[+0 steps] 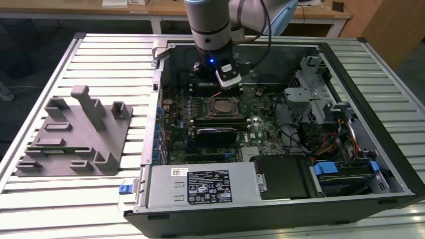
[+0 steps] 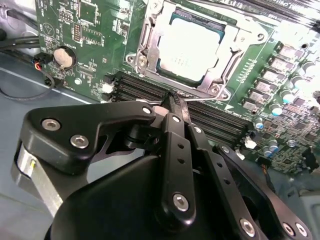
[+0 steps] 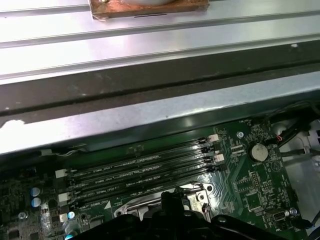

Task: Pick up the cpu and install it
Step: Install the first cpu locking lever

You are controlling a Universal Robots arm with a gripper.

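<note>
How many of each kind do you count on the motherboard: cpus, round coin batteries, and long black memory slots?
cpu: 1
coin battery: 1
memory slots: 8
Total: 10

We see a robotics laboratory or workshop. An opened black desktop computer case (image 1: pixel 279 199) with its green motherboard (image 1: pixel 265 130) exposed lies on a ribbed aluminium-slat bench (image 1: pixel 106 55). Beside it, toward the exterior view's left, stands a grey moulded parts fixture (image 1: pixel 73 137). Behind the bench we note pale wooden desks (image 1: pixel 153 10), and a grey industrial robot arm (image 1: pixel 211 25) reaches into the case.
</note>
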